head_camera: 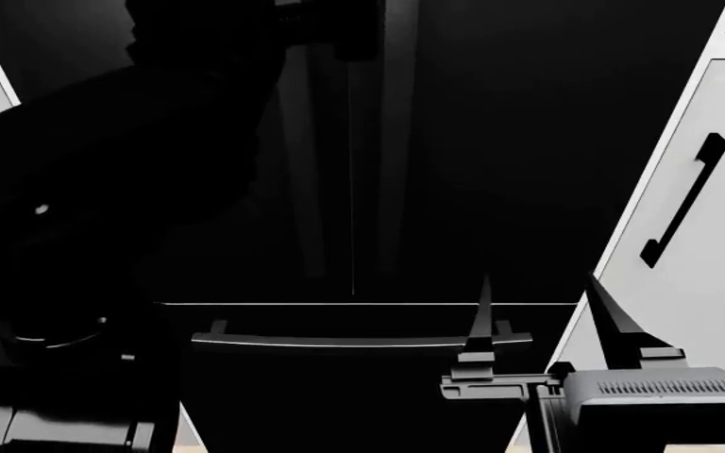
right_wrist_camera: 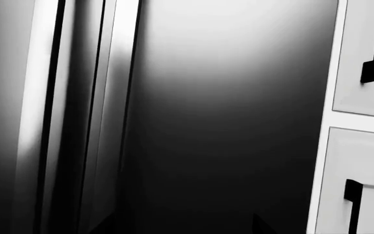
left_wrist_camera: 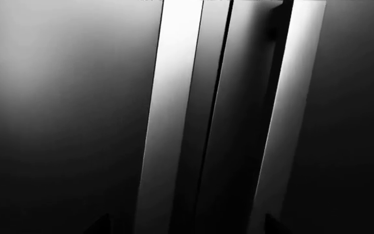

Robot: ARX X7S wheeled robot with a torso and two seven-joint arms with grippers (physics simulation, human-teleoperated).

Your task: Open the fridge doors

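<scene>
Two fridge doors (head_camera: 463, 142) closed; right end effector (head_camera: 539, 311) fingers apart; left's state unclear.

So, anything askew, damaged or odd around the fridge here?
Nothing stands out. The fridge doors look shut and flush, the drawer below is closed, and the white cabinet beside them looks intact.

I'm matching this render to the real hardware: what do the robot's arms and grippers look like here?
In the head view, the left arm is a bulky black silhouette with small pale round dots. The right gripper has two thin, dark, tapering fingers on a grey body with a slotted vent. No cables show.
</scene>
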